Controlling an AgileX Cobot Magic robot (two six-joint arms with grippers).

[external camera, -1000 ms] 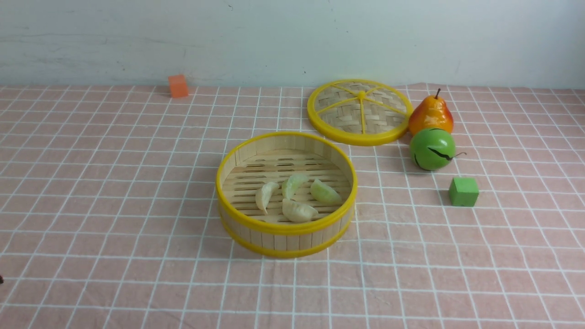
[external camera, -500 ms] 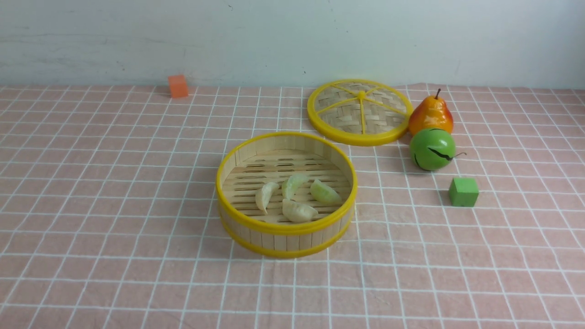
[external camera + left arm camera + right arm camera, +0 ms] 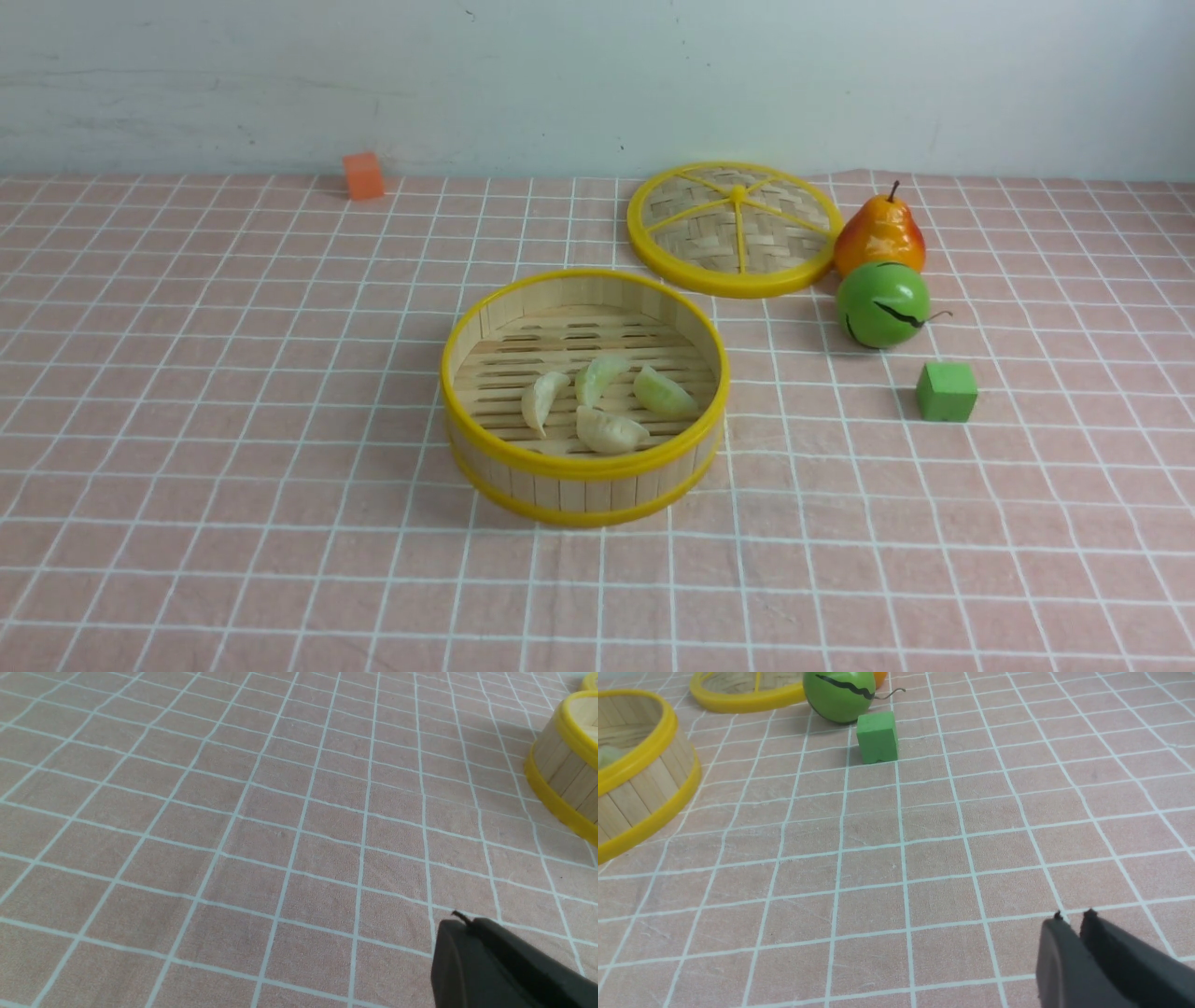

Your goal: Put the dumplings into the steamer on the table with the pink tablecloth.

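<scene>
Four dumplings (image 3: 597,403) lie in the steamer (image 3: 584,471); left fingers (image 3: 462,942) pressed together, right fingers (image 3: 1052,947) barely parted, empty.

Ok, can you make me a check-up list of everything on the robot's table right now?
Surface: table covered by the pink tablecloth with a white grid, slightly wrinkled.
Job's things: four dumplings lie inside the steamer; none seen outside it.
Clutter: steamer lid lies flat behind the steamer; pear and green ball beside the lid; green cube nearer the robot than the ball; orange cube at the far edge.
Grippers: left gripper shut, holding nothing; right gripper open by a thin gap, holding nothing. Both are above bare cloth.
Cables: nothing seen.
Surroundings: pale wall behind the table.
</scene>
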